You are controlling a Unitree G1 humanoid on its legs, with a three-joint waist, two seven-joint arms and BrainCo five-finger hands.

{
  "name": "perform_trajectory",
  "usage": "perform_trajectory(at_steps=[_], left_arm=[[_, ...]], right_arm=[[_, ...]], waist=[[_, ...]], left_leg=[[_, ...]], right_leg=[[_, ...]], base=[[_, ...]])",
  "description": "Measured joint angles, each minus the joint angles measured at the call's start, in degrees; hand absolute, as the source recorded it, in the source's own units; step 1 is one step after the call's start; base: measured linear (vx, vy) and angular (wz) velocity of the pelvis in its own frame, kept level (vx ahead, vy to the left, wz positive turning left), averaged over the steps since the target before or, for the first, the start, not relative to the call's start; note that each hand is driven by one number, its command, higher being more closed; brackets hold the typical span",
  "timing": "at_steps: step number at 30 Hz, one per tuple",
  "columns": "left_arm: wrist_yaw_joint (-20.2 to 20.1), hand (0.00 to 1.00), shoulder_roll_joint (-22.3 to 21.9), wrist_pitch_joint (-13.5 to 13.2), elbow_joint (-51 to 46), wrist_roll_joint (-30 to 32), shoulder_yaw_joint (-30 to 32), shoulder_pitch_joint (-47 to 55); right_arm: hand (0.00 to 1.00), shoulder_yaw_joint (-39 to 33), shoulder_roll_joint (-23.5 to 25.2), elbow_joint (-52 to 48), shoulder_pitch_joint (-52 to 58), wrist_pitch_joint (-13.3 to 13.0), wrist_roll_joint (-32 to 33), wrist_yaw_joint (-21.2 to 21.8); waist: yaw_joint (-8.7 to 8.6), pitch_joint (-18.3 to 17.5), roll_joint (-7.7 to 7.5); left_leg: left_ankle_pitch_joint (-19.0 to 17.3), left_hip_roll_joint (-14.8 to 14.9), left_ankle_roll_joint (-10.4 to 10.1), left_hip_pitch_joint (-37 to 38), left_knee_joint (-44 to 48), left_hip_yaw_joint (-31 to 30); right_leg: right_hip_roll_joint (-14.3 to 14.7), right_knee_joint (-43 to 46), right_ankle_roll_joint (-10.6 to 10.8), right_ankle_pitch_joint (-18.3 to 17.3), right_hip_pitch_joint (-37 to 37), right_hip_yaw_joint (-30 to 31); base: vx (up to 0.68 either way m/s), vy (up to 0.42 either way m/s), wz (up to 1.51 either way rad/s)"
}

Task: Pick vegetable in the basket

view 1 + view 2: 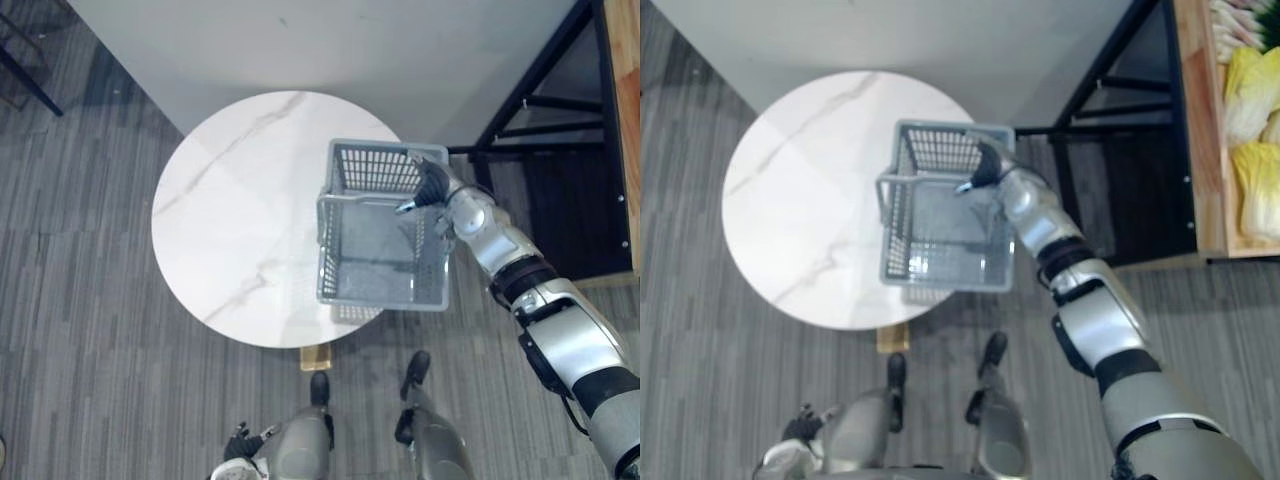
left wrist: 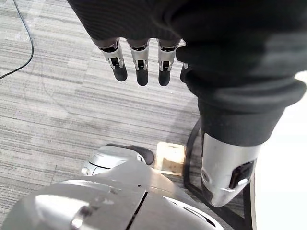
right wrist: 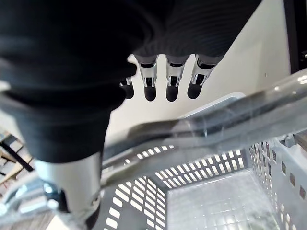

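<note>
Basket at worktop's R edge, veg over on the shelf.
Your L hand hangs over the floor at about worktop height, fingers straight & slightly apart. Grey basket sits at the R edge of the round white worktop, partly overhanging. Your R hand is at the basket's handle: fingers straight, bar crossing just below, not curled round it. Pale cabbages lie on the wooden shelf far R, well apart from the basket.

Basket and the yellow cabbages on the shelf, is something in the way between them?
Yes. The shelf's black frame stands between the basket and the cabbages, and a wooden edge runs along the side of the cabbages that faces the basket. The right hand is at the basket.
</note>
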Motion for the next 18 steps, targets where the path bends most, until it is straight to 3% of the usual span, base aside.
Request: perform_trajectory(at_steps=[2, 11, 12, 18], left_arm=[[0.0, 0.00, 0.0, 0.0, 0.0, -0.1, -0.3, -0.3], [0.0, 0.00, 0.0, 0.0, 0.0, -2.2, -0.5, -0.5], [0.0, 0.00, 0.0, 0.0, 0.0, -2.2, -0.5, -0.5], [0.1, 0.00, 0.3, 0.0, 0.0, -2.2, -1.0, -0.8]], right_arm=[[0.00, 1.2, 0.0, 0.0, -0.2, 0.0, -2.2, 0.2], [0.00, 5.0, 0.1, -0.1, -1.8, 0.0, -6.5, 1.6], [1.00, 5.6, 0.2, -0.1, -1.8, -0.1, -6.5, 1.6], [1.00, 6.5, 0.1, -0.1, -1.8, -0.2, -6.6, 1.8]], waist=[[0.74, 0.0, -0.01], [0.85, 0.0, -0.06], [0.87, 0.1, -0.10], [1.00, 0.1, -0.20]], left_leg=[[0.0, 0.1, 0.0, -0.4, 0.1, 0.1], [0.0, 0.3, 0.0, -0.6, 0.4, 0.1], [0.0, 0.3, 0.0, -0.6, 0.4, 0.1], [0.0, 0.3, 0.0, -1.4, 0.5, 0.1]], right_leg=[[0.2, 0.0, 0.0, 0.0, -0.5, 0.5], [0.4, 0.0, 0.0, 0.0, -0.6, 0.9], [0.4, 0.0, 0.0, 0.0, -0.6, 1.0], [0.4, -0.1, -0.2, 0.4, -1.4, 1.3]], base=[[-0.01, -0.022, -0.05], [0.00, 0.000, 0.00], [0.00, 0.000, 0.00], [0.00, 0.000, 0.00]])
